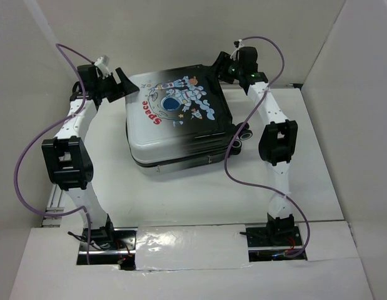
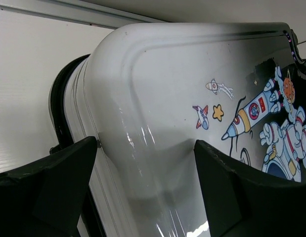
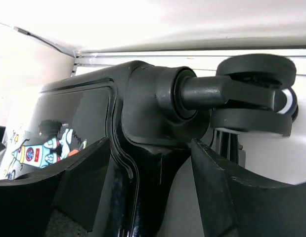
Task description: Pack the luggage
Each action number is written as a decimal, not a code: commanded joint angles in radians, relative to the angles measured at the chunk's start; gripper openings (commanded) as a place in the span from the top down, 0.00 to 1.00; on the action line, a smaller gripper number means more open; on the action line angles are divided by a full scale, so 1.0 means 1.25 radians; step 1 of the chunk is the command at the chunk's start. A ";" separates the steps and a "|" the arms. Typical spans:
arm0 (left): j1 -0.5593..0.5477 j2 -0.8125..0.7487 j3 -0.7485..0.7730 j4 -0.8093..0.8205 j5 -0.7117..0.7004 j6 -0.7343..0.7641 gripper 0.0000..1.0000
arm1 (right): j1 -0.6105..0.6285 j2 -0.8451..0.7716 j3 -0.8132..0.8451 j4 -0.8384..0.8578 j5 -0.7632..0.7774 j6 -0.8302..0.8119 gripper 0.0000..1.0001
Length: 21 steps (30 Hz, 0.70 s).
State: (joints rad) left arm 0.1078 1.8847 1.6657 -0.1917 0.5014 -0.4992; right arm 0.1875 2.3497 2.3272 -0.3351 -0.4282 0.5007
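The luggage (image 1: 180, 119) lies flat and closed in the middle of the table, astronaut print and red "Space" facing up. My left gripper (image 1: 127, 86) is at its far left white corner. In the left wrist view, the jaws are wide open on either side of that rounded corner (image 2: 157, 98), with the gripper (image 2: 145, 168) close to the shell. My right gripper (image 1: 221, 66) is at the far right black corner. In the right wrist view, its open gripper (image 3: 150, 168) straddles the black corner (image 3: 148, 108) beside a black wheel (image 3: 256, 94).
White walls enclose the table on the left, back and right. Purple cables (image 1: 21, 169) loop off both arms. A second wheel (image 1: 244, 133) sticks out at the suitcase's right side. Bare white tabletop (image 1: 180, 200) lies between the suitcase and the arm bases.
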 commanded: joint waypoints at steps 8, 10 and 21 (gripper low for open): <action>-0.051 -0.045 0.035 0.054 0.113 -0.009 0.09 | 0.052 0.005 0.081 0.058 -0.151 -0.026 0.36; -0.051 -0.057 0.048 0.064 0.113 -0.009 0.09 | 0.052 -0.002 0.081 0.066 -0.151 -0.026 0.37; -0.074 -0.115 0.069 0.074 0.128 -0.003 0.10 | 0.094 -0.071 0.081 0.066 -0.158 -0.041 0.37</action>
State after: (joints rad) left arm 0.0963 1.8435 1.6981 -0.2169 0.4797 -0.4717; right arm 0.1902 2.3734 2.3672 -0.3336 -0.4606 0.4240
